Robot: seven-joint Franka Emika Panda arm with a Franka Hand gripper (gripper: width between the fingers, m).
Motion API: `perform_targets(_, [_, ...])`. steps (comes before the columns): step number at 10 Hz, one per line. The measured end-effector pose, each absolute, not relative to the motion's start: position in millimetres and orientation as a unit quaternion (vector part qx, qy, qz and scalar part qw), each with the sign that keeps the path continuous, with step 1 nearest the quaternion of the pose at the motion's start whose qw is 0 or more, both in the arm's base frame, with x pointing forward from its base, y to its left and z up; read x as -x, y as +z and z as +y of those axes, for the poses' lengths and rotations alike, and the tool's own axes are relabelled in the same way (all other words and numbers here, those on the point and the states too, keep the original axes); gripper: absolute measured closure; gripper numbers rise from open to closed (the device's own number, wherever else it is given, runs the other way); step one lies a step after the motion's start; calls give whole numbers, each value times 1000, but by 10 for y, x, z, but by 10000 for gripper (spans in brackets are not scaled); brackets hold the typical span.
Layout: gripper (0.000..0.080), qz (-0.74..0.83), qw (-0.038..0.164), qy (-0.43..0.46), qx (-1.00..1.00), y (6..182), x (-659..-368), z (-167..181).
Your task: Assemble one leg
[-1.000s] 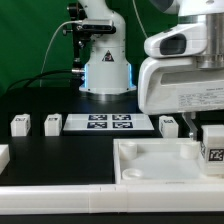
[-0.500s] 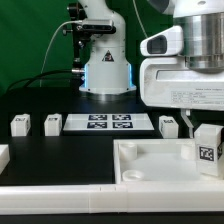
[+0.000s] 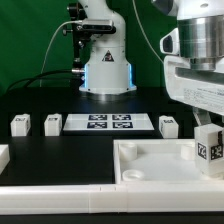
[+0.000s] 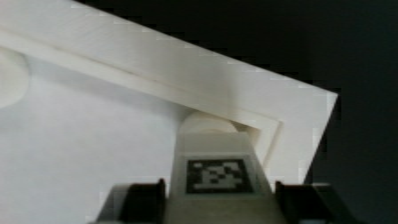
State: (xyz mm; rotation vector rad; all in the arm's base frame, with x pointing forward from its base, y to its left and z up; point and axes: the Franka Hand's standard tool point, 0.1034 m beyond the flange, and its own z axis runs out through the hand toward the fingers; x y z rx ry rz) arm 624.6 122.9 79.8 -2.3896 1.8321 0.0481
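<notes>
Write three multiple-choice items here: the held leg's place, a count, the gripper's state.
1. The held leg is:
A. At a corner socket of the tray, at the exterior view's right.
B. At the exterior view's far left.
C. At its middle.
2. How many other legs stand on the table?
A. One.
B. Three.
C. Five.
3. The gripper is:
A. Open, empty.
B. Shut on the held leg.
C. Out of view.
Answers: 1 A, the wrist view shows the corner socket just beyond it; 2 B, two left, one right in the exterior view; 3 B, fingers flank the held leg.
</notes>
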Motion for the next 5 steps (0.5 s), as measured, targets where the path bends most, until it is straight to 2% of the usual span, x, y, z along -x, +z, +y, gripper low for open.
perform_targets(3, [505, 594, 65, 15, 802, 796, -6244, 1236])
perform_targets(4, [397, 578, 66, 14, 813, 796, -6243, 1239])
perform_targets(5, [216, 577, 65, 14, 814, 795, -6242, 1245])
